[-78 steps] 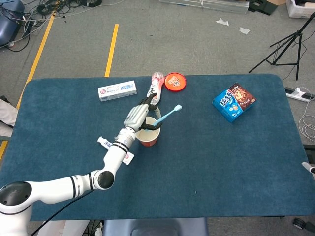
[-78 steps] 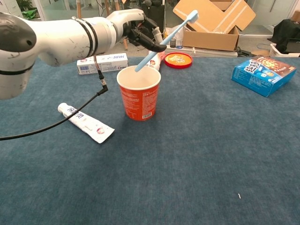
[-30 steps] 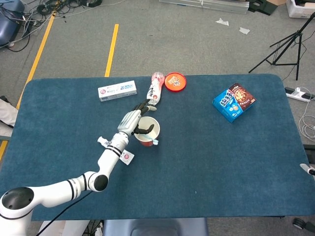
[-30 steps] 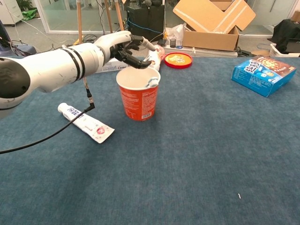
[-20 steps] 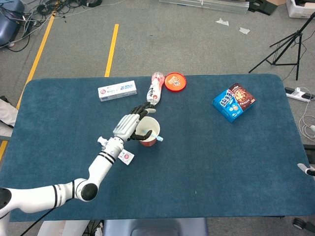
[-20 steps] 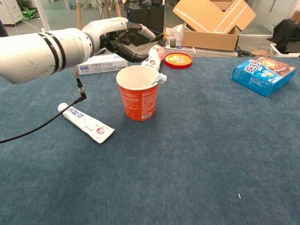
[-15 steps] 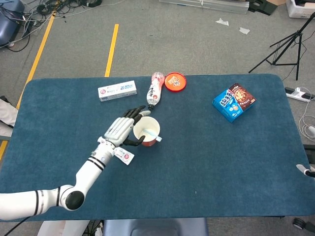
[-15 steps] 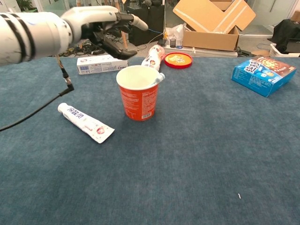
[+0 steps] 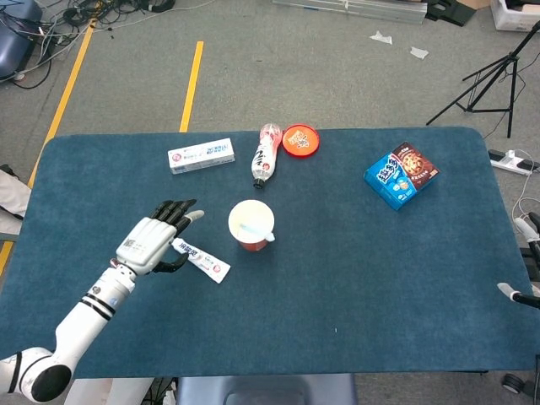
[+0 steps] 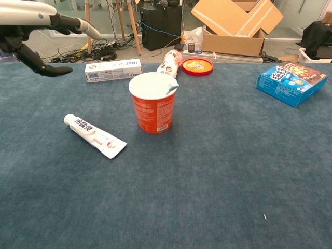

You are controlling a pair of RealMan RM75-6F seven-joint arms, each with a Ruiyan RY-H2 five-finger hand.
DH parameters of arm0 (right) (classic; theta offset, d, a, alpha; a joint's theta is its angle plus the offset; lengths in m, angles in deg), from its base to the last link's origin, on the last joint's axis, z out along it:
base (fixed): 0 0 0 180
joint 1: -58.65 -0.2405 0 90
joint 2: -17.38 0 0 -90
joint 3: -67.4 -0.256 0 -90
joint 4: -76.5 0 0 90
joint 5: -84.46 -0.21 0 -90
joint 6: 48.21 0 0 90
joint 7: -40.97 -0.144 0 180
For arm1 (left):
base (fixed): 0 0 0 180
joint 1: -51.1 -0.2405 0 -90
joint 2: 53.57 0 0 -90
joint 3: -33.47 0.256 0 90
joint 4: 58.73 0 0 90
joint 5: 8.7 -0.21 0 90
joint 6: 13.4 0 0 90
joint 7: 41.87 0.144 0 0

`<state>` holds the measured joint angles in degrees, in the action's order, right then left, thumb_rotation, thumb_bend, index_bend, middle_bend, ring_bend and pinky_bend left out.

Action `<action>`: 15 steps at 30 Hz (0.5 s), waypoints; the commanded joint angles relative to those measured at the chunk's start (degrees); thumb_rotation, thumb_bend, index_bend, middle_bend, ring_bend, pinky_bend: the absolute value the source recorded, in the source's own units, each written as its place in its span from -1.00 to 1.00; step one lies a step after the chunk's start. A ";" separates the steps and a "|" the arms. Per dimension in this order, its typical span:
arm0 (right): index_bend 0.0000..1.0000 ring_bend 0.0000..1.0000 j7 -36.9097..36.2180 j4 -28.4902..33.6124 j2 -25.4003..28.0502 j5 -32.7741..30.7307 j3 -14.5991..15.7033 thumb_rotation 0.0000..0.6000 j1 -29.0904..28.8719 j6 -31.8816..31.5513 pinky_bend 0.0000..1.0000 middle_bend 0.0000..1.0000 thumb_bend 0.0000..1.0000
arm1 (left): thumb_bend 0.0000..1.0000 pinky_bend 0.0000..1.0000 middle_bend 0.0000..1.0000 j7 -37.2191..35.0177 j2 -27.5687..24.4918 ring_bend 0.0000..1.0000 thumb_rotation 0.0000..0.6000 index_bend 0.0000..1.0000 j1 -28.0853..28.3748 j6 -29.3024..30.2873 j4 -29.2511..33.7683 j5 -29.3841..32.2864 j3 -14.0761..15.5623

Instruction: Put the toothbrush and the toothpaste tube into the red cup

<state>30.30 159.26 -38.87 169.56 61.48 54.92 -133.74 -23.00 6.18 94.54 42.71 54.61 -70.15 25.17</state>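
Left robot hand spread wide and holding nothing, above the worktop left of the cup.

The blue worktop lies bare across its near half and to the right of the cup. The red cup stands upright near the middle, with the toothbrush inside, its head resting on the rim. The toothpaste tube lies flat just left of the cup, beside the fingers. Of the right robot hand only a sliver shows at the worktop's right edge; its state cannot be told.
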 commanded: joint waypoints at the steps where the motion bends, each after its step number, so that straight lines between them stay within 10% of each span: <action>1: -1.00 -1.00 0.30 0.36 0.25 -0.21 -0.08 1.00 -0.06 0.09 -0.41 -1.00 -1.00 | -0.24 -1.00 -1.00 0.25 -0.80 -1.00 1.00 -0.75 -1.31 -1.28 -4.31 -4.70 3.00; 15: -1.00 -1.00 -0.10 -0.79 0.00 -1.98 -0.12 1.00 -0.28 1.81 -0.41 -1.00 -1.00 | -0.28 -1.00 -1.00 -0.03 7.72 -1.00 1.00 -0.65 -0.91 -4.11 -20.74 -14.14 6.79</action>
<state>30.25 158.52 -38.83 167.63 61.34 54.65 -131.98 -22.79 12.28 93.43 39.24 35.87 -82.62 31.18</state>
